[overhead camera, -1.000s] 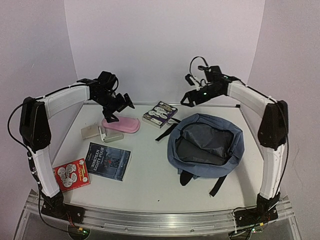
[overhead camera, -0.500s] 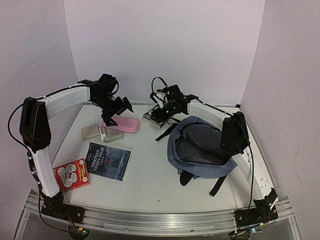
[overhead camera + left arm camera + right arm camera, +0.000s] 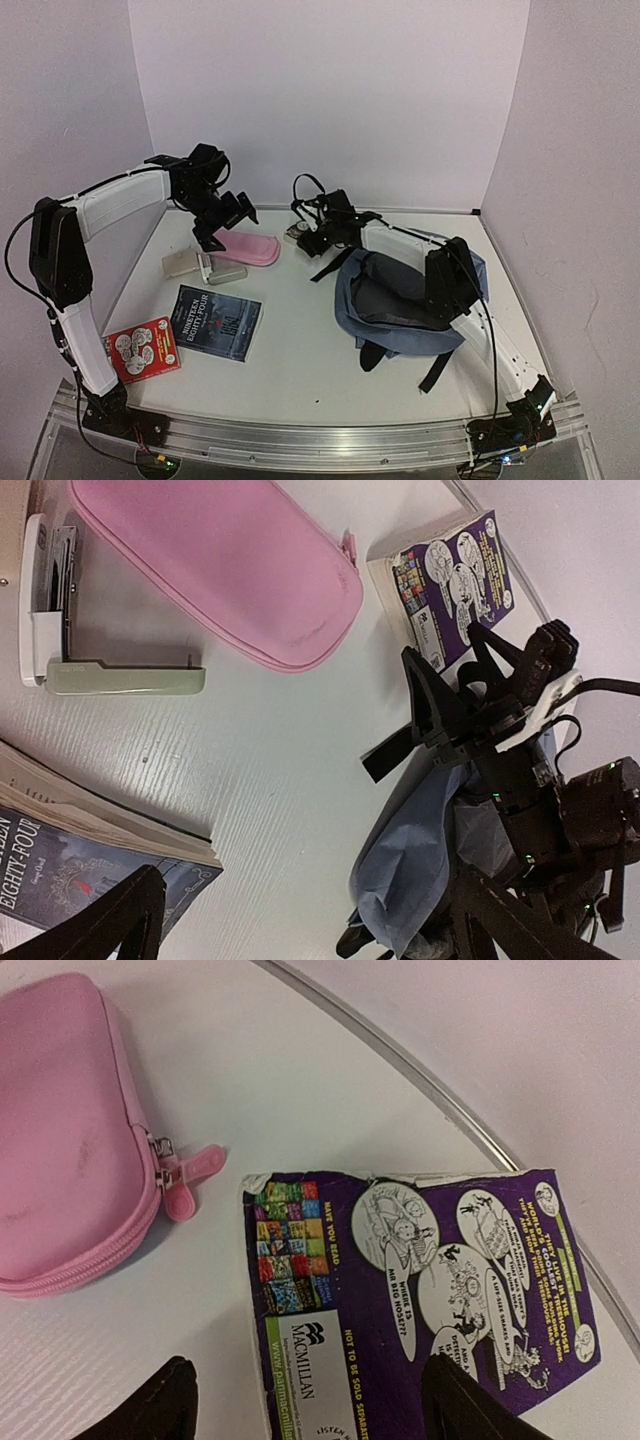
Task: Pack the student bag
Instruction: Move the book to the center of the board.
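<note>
The student bag [image 3: 400,340], blue-grey with black straps, lies open at the right of the table, its dark inside showing; a fold of it [image 3: 420,850] appears in the left wrist view. My right gripper [image 3: 308,238] [image 3: 305,1405] is open, low over a purple book [image 3: 420,1290] just beyond the bag. One finger is beside the book's edge and the other is over its cover. My left gripper [image 3: 228,222] [image 3: 310,930] hangs open above the pink pencil case [image 3: 245,248] [image 3: 230,570], holding nothing.
A grey stapler [image 3: 205,268] lies left of the pencil case. A dark "Nineteen Eighty-Four" book [image 3: 215,322] and a red book [image 3: 143,348] lie near the front left. Walls close in the white table [image 3: 300,360] at the back and sides.
My right arm has swung left from above the bag's far side and come down over the purple book, its jaws narrowing a little. The left gripper shifted slightly left.
</note>
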Controlling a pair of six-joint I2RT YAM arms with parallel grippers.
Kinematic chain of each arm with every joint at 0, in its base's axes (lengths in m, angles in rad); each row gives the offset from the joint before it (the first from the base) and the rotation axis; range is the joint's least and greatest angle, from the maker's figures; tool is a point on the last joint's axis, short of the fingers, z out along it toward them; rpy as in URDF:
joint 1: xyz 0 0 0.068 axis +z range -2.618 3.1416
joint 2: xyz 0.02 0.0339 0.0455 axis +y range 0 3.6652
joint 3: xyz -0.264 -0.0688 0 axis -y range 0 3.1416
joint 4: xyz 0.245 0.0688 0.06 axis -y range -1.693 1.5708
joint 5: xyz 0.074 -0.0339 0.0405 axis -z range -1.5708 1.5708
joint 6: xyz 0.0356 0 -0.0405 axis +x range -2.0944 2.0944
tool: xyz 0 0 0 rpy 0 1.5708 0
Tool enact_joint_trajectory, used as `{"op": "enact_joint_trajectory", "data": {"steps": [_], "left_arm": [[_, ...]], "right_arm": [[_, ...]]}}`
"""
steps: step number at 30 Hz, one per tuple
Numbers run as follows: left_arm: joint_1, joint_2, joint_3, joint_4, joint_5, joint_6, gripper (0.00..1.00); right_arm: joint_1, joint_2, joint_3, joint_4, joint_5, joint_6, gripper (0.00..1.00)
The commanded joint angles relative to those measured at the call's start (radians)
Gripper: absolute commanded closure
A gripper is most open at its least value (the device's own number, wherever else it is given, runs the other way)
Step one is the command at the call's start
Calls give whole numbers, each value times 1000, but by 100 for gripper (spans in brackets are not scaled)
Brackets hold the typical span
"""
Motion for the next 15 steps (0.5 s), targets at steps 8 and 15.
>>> {"op": "enact_joint_trajectory", "data": {"steps": [8,15], "left_arm": [[16,-53,16,-49,-37,4,0],[24,-57,12,-54,-35,11,1]], "right_arm": [[18,47,-40,46,53,-104,55],[26,-18,-151,-131,-52,-149,75]]}}
